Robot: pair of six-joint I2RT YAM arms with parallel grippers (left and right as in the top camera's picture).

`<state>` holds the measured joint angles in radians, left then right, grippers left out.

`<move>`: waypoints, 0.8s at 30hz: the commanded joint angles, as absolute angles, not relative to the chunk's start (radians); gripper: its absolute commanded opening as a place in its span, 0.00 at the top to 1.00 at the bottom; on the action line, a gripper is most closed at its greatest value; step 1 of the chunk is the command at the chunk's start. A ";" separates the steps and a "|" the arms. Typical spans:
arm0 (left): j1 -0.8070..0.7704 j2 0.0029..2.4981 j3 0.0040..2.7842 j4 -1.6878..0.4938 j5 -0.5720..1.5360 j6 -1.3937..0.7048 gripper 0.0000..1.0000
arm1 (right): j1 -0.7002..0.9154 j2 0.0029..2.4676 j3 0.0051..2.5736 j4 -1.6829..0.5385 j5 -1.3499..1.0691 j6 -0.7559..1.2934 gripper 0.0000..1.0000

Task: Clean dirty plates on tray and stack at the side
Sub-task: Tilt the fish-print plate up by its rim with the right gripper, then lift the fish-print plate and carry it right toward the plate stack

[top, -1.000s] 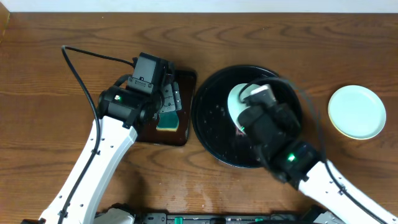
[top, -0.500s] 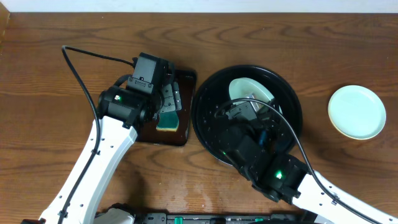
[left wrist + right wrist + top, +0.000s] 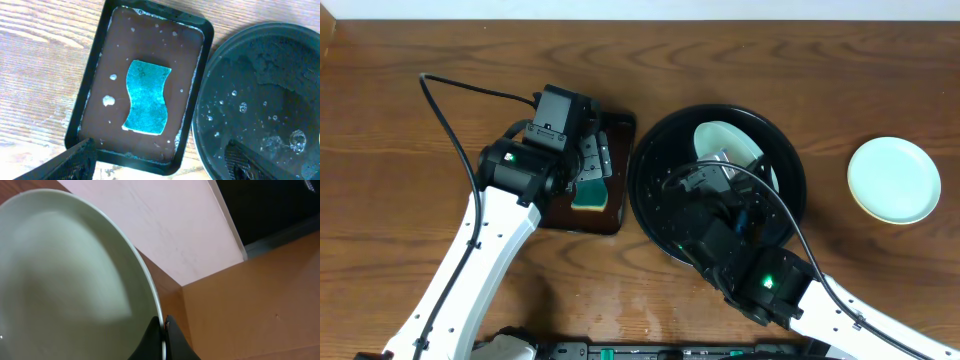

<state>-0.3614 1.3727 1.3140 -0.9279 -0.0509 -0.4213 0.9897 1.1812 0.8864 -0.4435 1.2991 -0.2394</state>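
Note:
My right gripper (image 3: 163,329) is shut on the rim of a white/pale mint plate (image 3: 65,285), which it holds tilted. In the overhead view this plate (image 3: 722,137) is above the far part of the round black tray (image 3: 650,200), with the right gripper (image 3: 718,163) at its near edge. The tray, speckled with droplets, also shows in the left wrist view (image 3: 260,75). A pale mint plate (image 3: 893,178) lies on a pale yellow one on the table at the right. My left gripper (image 3: 162,161) is open and empty above the rectangular tray; overhead it is at the left (image 3: 588,165).
A small rectangular dark tray (image 3: 95,90) with a teal sponge (image 3: 146,97) lies just left of the round tray, almost touching it. It also shows overhead (image 3: 620,215). A black cable (image 3: 470,90) runs over the table at the far left.
My right arm has risen and turned over the round tray, and the plate in it has shifted toward the tray's far side. The left arm has not moved.

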 commanded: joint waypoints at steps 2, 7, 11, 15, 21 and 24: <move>-0.356 1.373 1.330 -0.931 -0.048 -0.420 0.17 | 1.003 1.167 0.891 -0.436 1.338 -0.252 0.99; -0.356 1.373 1.330 -0.931 -0.048 -0.420 0.17 | 1.003 1.167 0.891 -0.436 1.338 -0.252 0.99; -0.356 1.373 1.330 -0.931 -0.048 -0.420 0.18 | 1.003 1.167 0.891 -0.435 1.339 -0.252 0.99; -0.356 1.373 1.330 -0.931 -0.048 -0.420 0.17 | 1.003 1.167 0.891 -0.433 1.339 -0.252 0.99; -0.356 1.373 1.330 -0.931 -0.048 -0.420 0.18 | 1.003 1.167 0.891 -0.433 1.339 -0.251 0.99; -0.356 1.373 1.330 -0.931 -0.048 -0.420 0.18 | 1.001 1.167 0.891 -0.429 1.330 -0.234 0.99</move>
<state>-0.3614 1.3727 1.3140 -0.9279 -0.0509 -0.4210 0.9897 1.1812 0.8864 -0.4355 1.3018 -0.2474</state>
